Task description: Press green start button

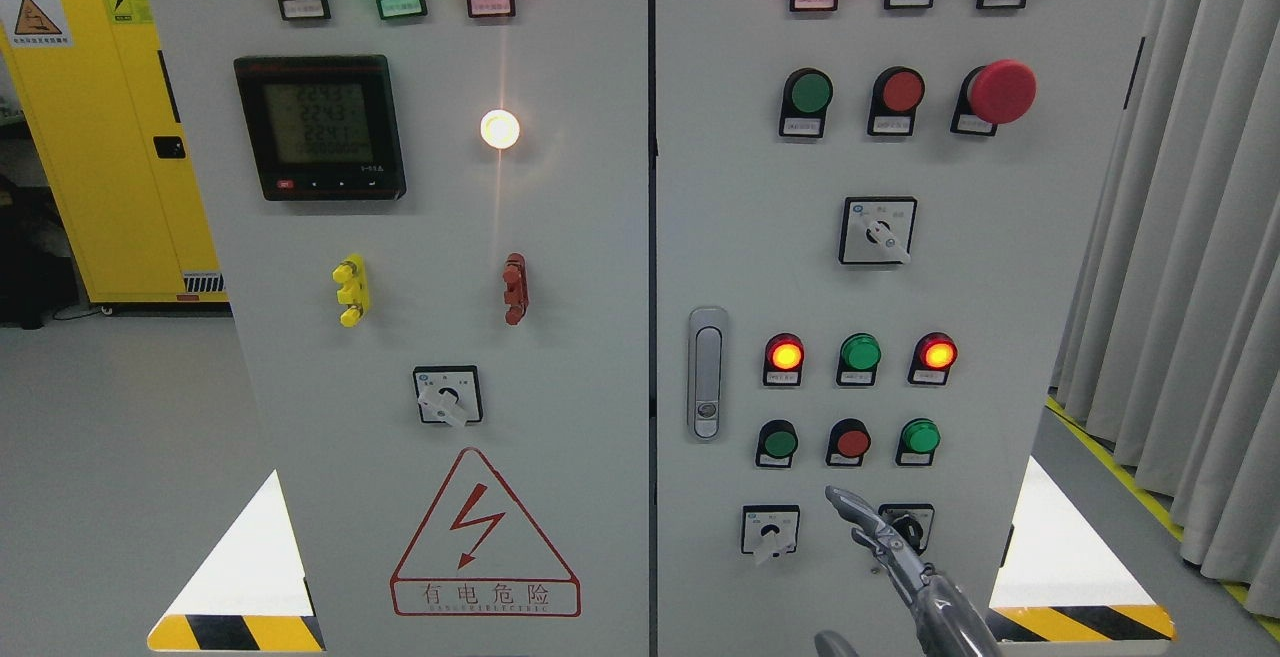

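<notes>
On the right cabinet door, a low row holds a green button (778,443), a red button (851,442) and a second green button (919,436). Higher up sits another green button (810,92) beside a red one (902,90). My right hand (882,543) rises from the bottom edge with its index finger (840,499) stretched out and the other fingers open too, holding nothing. The fingertip is just below the low row, under the red button, apart from every button. I cannot see my left hand.
Two rotary selector switches (770,531) (908,525) flank the finger. Indicator lamps (860,351) sit above the low row, and a red mushroom stop button (1003,91) is at the upper right. A door latch (707,373) is left of the buttons. Grey curtains (1190,237) hang at the right.
</notes>
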